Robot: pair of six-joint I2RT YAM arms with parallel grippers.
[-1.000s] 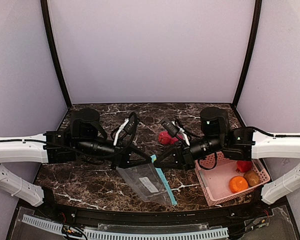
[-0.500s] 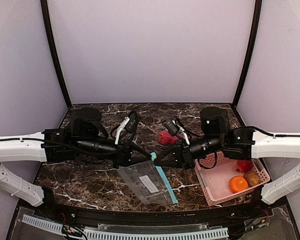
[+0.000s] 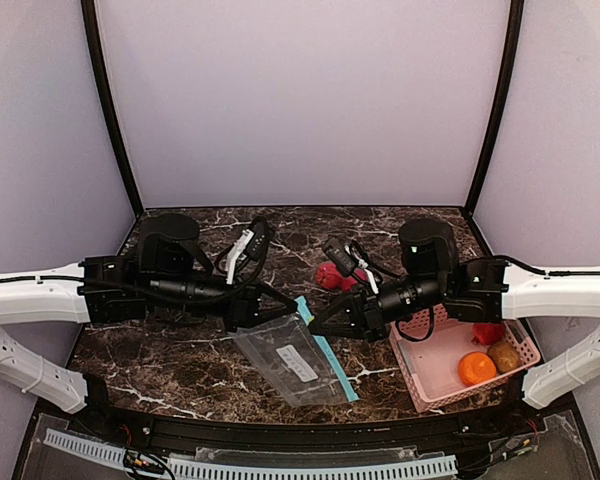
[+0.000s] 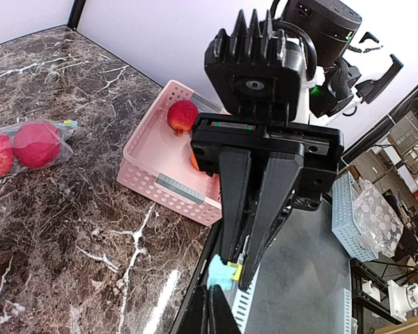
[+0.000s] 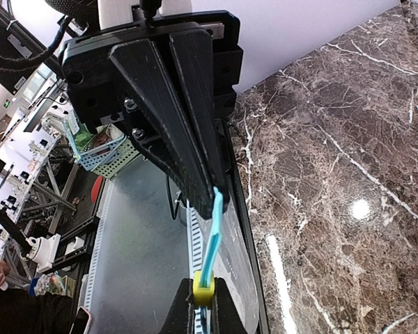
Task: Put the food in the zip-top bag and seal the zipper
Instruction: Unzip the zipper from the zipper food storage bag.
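Note:
The clear zip-top bag [image 3: 292, 362] hangs flat between my two grippers, its blue zipper strip [image 5: 212, 233] stretched between them. My left gripper [image 4: 214, 307] is shut on the strip's end corner [image 4: 221, 273]. Facing it tip to tip, my right gripper [image 5: 203, 309] is shut on the yellow slider [image 5: 203, 289]. In the top view the two grippers [image 3: 292, 305] [image 3: 316, 322] meet at the bag's upper corner. Two red food pieces [image 4: 35, 142] lie behind on the table, wrapped in clear plastic. Another red piece [image 3: 488, 332] and an orange one [image 3: 475, 368] sit in the pink basket [image 3: 425, 375].
A brown fruit [image 3: 504, 355] also lies in the basket at the right front. The black table rim [image 3: 280, 425] runs just under the hanging bag. Dark marble table [image 3: 180, 360] spreads to the left of the bag.
The right gripper's jaws have closed a little tighter on the slider. The bag's upper corner has shifted slightly away from the table's near edge, and the left arm drew back a little.

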